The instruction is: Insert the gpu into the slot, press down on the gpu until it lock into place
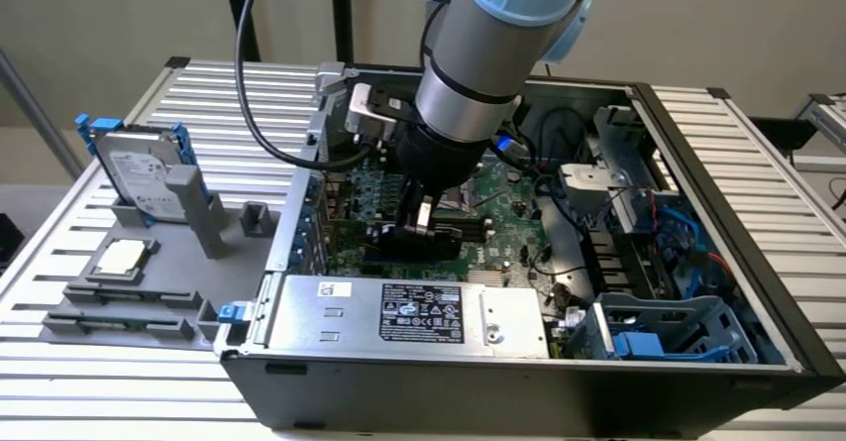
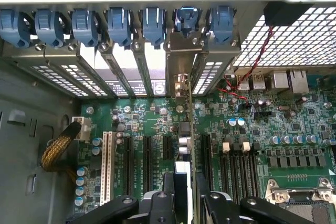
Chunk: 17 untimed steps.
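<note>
The gpu (image 1: 416, 241), a small black card, stands on edge on the green motherboard (image 1: 509, 233) inside the open computer case. In the wrist view the gpu (image 2: 182, 171) runs edge-on from between my fingers up to its metal bracket (image 2: 181, 85) at the case's rear wall. My gripper (image 1: 420, 225) reaches down from above and straddles the card. The gripper (image 2: 182, 205) looks closed on the card, with one finger (image 2: 160, 203) on each side. The slot is hidden beneath the card.
A silver power-supply box (image 1: 410, 312) fills the case's near side. Black slots (image 2: 147, 163) and a white slot (image 2: 107, 166) lie beside the card, with blue clips (image 2: 121, 24) along the rear wall. A hard drive (image 1: 139, 173) stands on a grey fixture at the exterior view's left.
</note>
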Each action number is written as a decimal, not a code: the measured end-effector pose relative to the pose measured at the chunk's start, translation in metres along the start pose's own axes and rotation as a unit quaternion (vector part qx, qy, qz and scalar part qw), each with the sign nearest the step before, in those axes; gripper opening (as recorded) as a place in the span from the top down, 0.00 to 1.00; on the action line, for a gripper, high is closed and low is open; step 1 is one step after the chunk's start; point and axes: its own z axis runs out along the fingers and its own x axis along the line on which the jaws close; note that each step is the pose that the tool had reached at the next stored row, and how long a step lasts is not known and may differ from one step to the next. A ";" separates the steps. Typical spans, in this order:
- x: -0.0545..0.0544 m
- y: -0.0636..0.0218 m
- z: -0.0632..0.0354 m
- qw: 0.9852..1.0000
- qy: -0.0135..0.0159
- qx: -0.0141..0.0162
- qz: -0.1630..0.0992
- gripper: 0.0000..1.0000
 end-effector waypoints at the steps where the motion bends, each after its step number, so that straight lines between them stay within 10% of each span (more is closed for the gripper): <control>1: 0.000 0.0000 0.0000 1.000 0.000 0.000 0.000 0.74; 17: 0.000 0.0000 0.0000 1.000 0.000 0.000 0.000 0.74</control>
